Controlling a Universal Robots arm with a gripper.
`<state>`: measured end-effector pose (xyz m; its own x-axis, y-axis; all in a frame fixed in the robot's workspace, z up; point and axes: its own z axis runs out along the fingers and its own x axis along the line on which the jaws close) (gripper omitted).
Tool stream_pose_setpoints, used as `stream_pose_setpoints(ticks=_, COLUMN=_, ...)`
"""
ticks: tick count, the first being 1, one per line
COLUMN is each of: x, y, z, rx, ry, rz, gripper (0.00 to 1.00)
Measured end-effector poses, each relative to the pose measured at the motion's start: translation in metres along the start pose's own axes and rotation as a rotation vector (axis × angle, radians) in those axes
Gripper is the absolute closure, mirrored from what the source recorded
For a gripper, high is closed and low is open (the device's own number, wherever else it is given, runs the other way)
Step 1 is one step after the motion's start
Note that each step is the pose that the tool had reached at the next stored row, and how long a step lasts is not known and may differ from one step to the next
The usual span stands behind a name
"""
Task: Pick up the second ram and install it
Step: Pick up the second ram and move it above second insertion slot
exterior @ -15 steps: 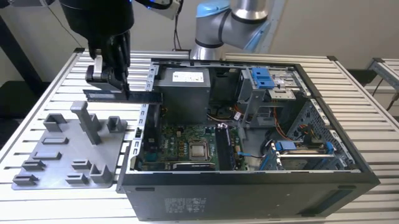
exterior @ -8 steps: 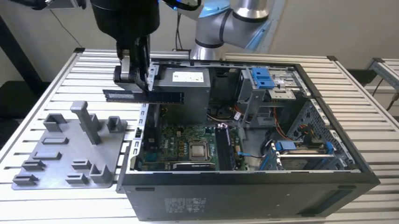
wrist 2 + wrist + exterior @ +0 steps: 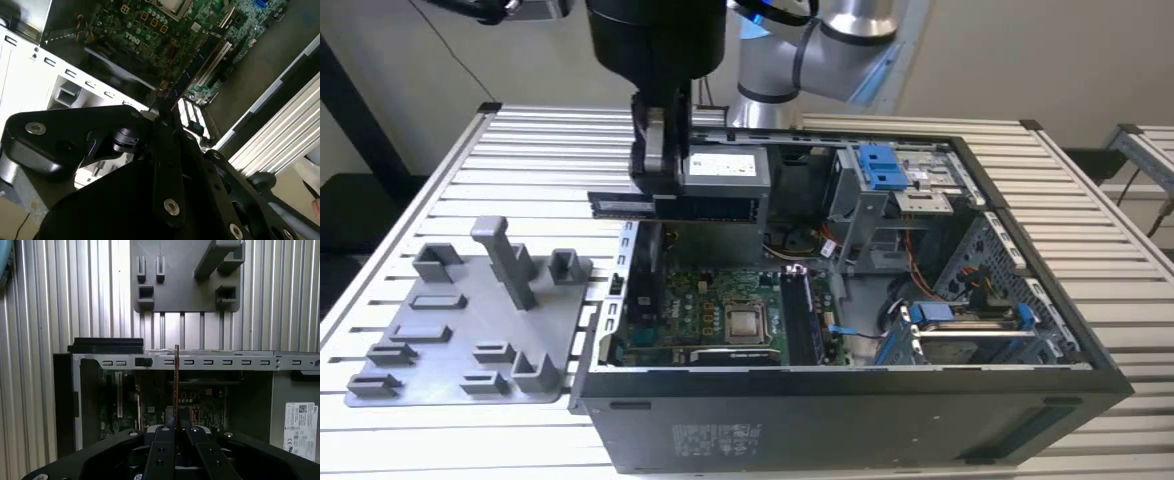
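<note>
1. We see the gripper [image 3: 656,192] pinching the second ram [image 3: 700,208]. Both fingers are pressed onto its flat faces. The stick is level, long edge horiz., pale label end toward the exterior view's left.
2. In the first wrist view the second ram [image 3: 176,375] shows edge-on as a thin upright line. It sits clamped btw the two black fingers [image 3: 162,450], w/ no gap visible either side.
3. Pick-up: we judge it done. The ram is in the air, well apart from the grey fixture plate [image 3: 467,330] and off the slatted table [image 3: 520,150].
4. Location: the ram is above the open PC case [image 3: 854,430], just beside the power supply [image 3: 727,165]. Its label end pokes out past the case wall on the fixture-plate side. In the first wrist view its far end sits over the case's perforated rim rail [image 3: 225,361].
5. Height: the stick is well above the motherboard [image 3: 700,300] and touches nothing but the fingers, as far as we can see.
6. Install: not done. In the second wrist view the long memory slots [image 3: 215,55] lie on the board beyond the gripper [image 3: 162,117], apart from the stick.
7. Left, by our judgement: lining the stick up w/ a slot and seating it. Roughly halfway, since grasp and lift are ok and insertion is open.
8. We can't tell whether a first stick already sits in a neighbouring slot.
</note>
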<state>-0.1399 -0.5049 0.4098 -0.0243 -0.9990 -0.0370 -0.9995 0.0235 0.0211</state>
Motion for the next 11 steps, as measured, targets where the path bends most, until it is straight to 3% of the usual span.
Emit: stream_pose_setpoints(ticks=11, x=-0.0012, y=-0.0502, z=-0.0011, rx=-0.0026, ry=0.0002, rz=0.000, gripper=0.86)
